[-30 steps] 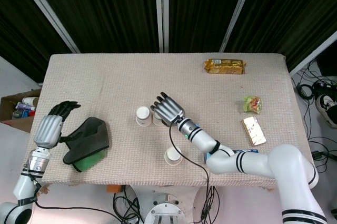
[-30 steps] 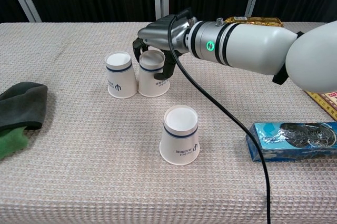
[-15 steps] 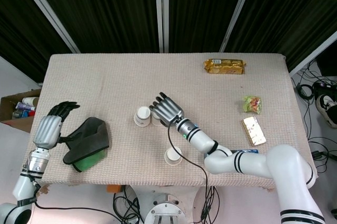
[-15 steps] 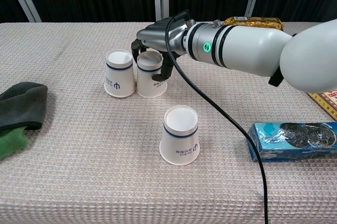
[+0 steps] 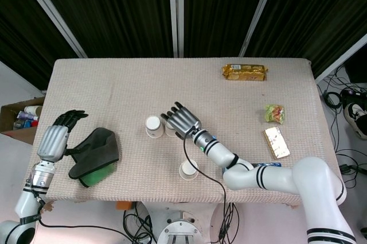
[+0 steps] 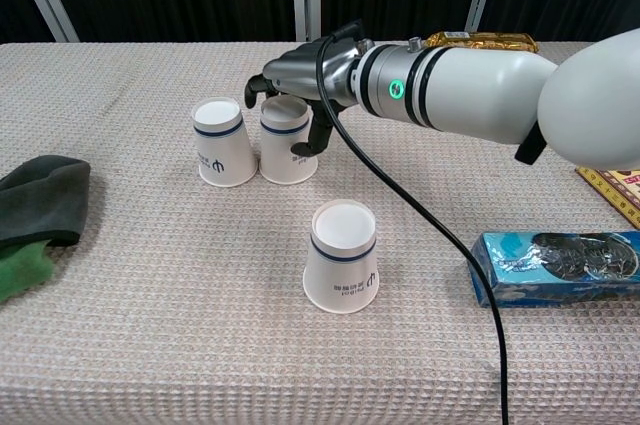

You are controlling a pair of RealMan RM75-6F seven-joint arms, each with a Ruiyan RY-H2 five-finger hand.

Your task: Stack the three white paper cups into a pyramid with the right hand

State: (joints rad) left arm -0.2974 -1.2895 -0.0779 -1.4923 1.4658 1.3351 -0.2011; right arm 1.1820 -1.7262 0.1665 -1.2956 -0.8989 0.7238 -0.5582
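1. At the far left, the left hand (image 5: 54, 139) hovered above the counter (image 5: 114, 89) edge beside a dark green cloth (image 6: 35, 207), holding nothing, its fingers loosely apart; it had no part in the job.
2. The left cup (image 6: 219, 141) stood upside down on the counter, apart from its neighbour by a thin gap, so the pyramid's base looked roughly laid but not tidy.
3. The middle cup (image 6: 287, 145), also upside down, sat under the right hand (image 6: 300, 80), whose fingers (image 6: 312, 135) curved down around its top and far side. Whether they truly gripped it or only touched it could not be told.
4. The near cup (image 6: 343, 256) stood alone, upside down, nearer the front edge and well apart from the pair. It appeared to be the piece yet to go on top, leaving the stacking itself undone.
5. To the right, a blue packet (image 6: 555, 265) and a gold snack pack (image 5: 244, 72) lay clear of the work.
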